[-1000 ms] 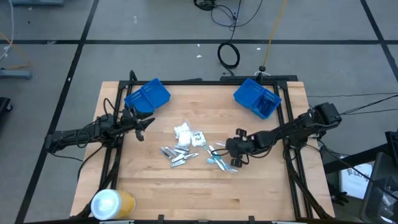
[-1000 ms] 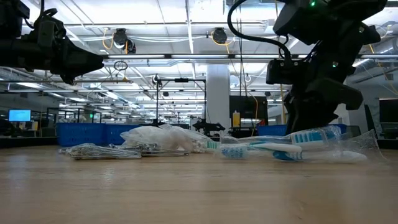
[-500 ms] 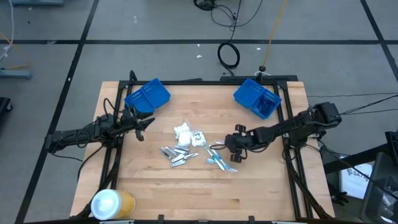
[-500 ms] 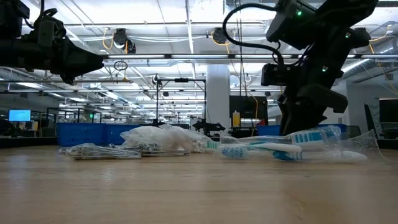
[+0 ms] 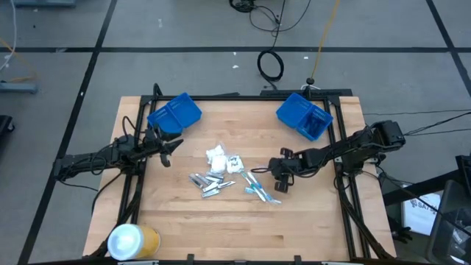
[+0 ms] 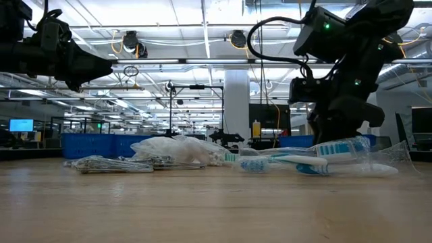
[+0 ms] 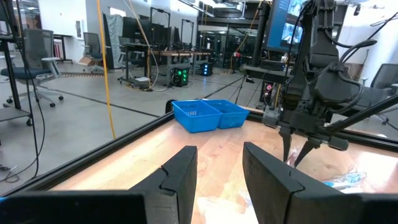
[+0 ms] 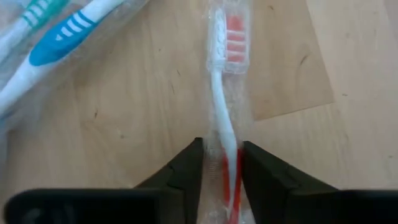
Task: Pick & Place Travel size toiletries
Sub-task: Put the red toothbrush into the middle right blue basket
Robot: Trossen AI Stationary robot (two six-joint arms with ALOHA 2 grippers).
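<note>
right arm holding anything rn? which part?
Right end effector is closing on the red-and-white toothbrush at its handle, wrapper included, still flat on the table. Left end effector holds nothing.

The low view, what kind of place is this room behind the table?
Probably a big robotics lab or industrial workshop. Behind the table a wide hall shows rows of ceiling lights, exposed pipes and a white column; the left wrist view adds workbenches with equipment and an office chair.
</note>
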